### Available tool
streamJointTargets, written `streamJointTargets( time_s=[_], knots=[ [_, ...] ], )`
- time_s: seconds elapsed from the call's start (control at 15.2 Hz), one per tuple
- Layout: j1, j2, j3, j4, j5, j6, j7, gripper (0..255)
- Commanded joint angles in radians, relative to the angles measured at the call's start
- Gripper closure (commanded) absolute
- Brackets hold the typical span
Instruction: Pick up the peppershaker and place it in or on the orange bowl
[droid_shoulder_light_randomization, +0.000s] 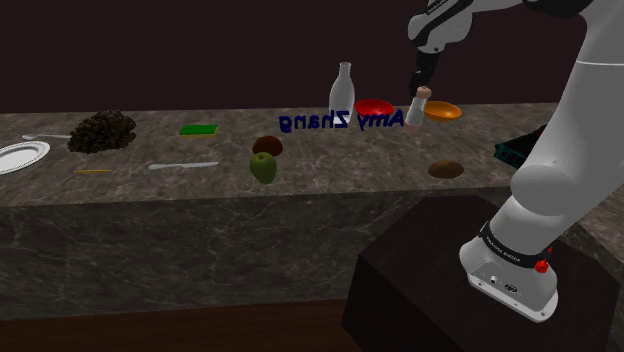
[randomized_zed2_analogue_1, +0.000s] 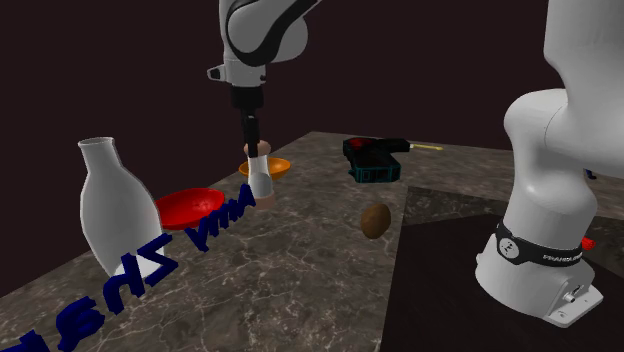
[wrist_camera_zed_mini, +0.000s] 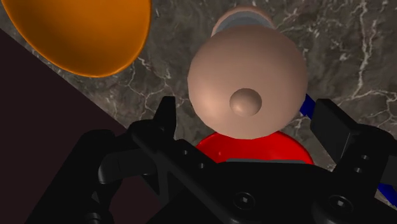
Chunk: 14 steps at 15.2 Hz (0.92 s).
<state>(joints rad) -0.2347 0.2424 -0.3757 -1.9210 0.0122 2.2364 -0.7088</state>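
- The shaker (droid_shoulder_light_randomization: 420, 106) is seen standing on the marble counter (droid_shoulder_light_randomization: 300, 195), right of centre in the upper part of the shoulder view. It is placed between the red bowl (droid_shoulder_light_randomization: 374, 107) and the orange bowl (droid_shoulder_light_randomization: 445, 111), just beside the latter.
- The gripper (droid_shoulder_light_randomization: 421, 86) is poised directly over the shaker's round cap. In the wrist view its fingers (wrist_camera_zed_mini: 167, 118) are spread wide, one to each side of the cap, and no contact with it is seen.
- The step in hand is judged to be the descent for the grasp; nothing is yet held.
- The fingers should be lowered past the wide cap so that the narrower part below it is clasped. A grip on the rounded cap alone is likely to slip.
- The cap should be centred between the fingers, so that the shaker is not tipped over when they are closed.
- The orange bowl's rim lies close by and should not be struck on the way down.
- Once clasped, the shaker should be lifted straight up, clear of that rim, before it is carried the short way over the bowl.
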Motion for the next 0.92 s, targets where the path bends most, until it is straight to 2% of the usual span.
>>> streamJointTargets(
  time_s=[0.0, 0.33, 0.4, 0.86],
  knots=[
    [-0.001, 0.004, 0.000, 0.000, 0.002, 0.004, -0.002, 0],
    [-0.001, 0.004, 0.000, 0.000, 0.002, 0.004, -0.002, 0],
    [-0.001, 0.004, 0.000, 0.000, 0.002, 0.004, -0.002, 255],
    [-0.001, 0.004, 0.000, 0.001, 0.002, 0.003, -0.002, 255]
  ],
)
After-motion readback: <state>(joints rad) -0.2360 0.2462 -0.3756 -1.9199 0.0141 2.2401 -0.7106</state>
